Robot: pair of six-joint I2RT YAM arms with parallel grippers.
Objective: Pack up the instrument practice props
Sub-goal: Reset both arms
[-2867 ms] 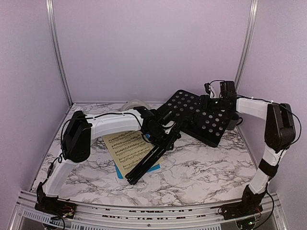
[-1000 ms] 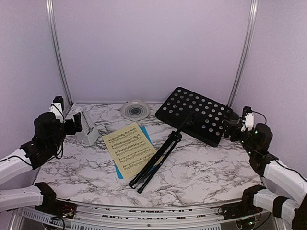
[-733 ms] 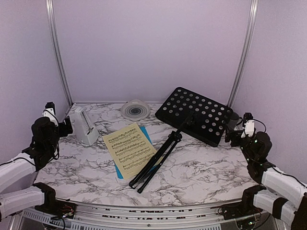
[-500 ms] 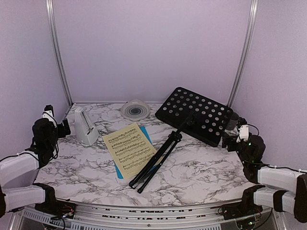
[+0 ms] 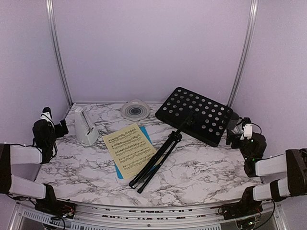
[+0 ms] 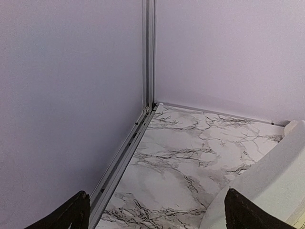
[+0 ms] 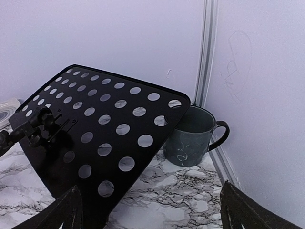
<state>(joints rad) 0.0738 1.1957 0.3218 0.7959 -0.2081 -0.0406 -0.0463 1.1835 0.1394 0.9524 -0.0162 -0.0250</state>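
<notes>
Music stand (image 5: 194,115), sheet-music pages (image 5: 128,147) and metronome (image 5: 83,125) lie unpacked on the surface (image 5: 206,167); left tool (image 6: 155,210) and right tool (image 7: 151,205) stand open, empty.

Matt black metal music stand (image 7: 112,137), glossy mug (image 7: 188,143), marble-look table (image 5: 201,167)

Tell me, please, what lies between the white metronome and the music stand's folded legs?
In the top view, the yellow sheet-music page lies there, atop a blue page; the stand's legs overlap its near right corner.
</notes>
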